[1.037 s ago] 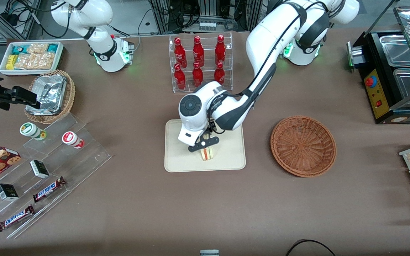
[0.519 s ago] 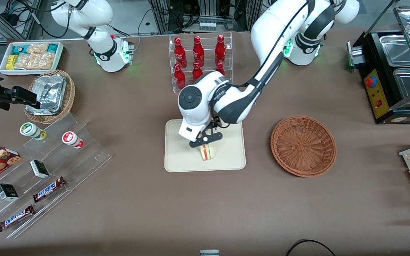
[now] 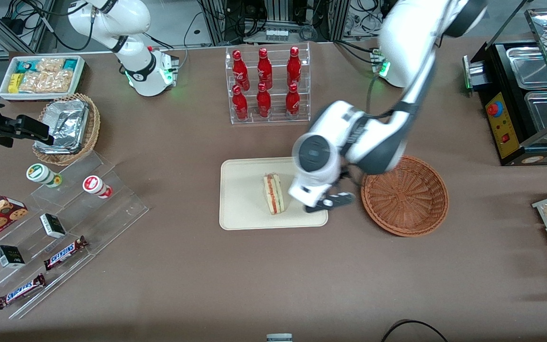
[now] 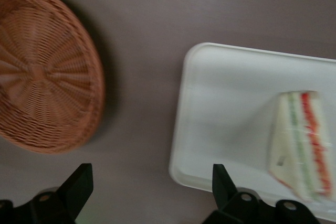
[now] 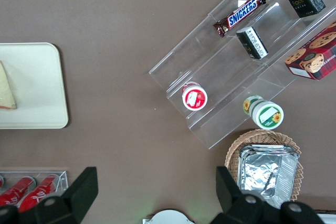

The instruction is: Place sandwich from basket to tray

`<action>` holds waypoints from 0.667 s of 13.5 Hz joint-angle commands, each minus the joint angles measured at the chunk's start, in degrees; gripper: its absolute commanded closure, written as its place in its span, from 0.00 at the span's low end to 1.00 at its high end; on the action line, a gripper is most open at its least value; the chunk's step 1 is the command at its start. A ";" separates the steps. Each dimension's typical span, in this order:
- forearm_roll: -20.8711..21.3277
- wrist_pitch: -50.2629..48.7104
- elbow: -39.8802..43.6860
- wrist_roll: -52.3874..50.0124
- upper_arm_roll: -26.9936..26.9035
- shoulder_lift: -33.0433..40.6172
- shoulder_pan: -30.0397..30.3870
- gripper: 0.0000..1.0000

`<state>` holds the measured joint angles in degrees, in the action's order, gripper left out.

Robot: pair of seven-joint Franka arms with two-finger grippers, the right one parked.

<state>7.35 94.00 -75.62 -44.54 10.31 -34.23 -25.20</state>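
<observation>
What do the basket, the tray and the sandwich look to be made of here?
The basket, empty, is reddish-brown woven wicker; radiating strands show. The tray looks like matte cream plastic, smooth with a low rounded rim, though that is a guess. The sandwich lying on it has pale bread with red and green layers; real or replica is unclear. The gripper, open, hangs between tray and basket.

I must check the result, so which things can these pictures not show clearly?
- Part of the basket, front view: covered by the left arm.
- One corner of the tray, front view: under the open hand.
- Sandwich, right wrist view: cut off by the picture edge.
</observation>
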 commanded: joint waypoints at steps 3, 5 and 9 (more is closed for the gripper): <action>-2.60 3.38 -17.26 13.05 0.68 14.17 8.57 0.00; -2.87 3.38 -21.39 19.28 0.68 18.65 11.99 0.00; -4.89 1.02 -25.36 37.03 0.59 26.13 19.65 0.00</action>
<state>3.68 95.28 -96.91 -13.92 10.35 -13.26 -8.64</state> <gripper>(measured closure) 0.000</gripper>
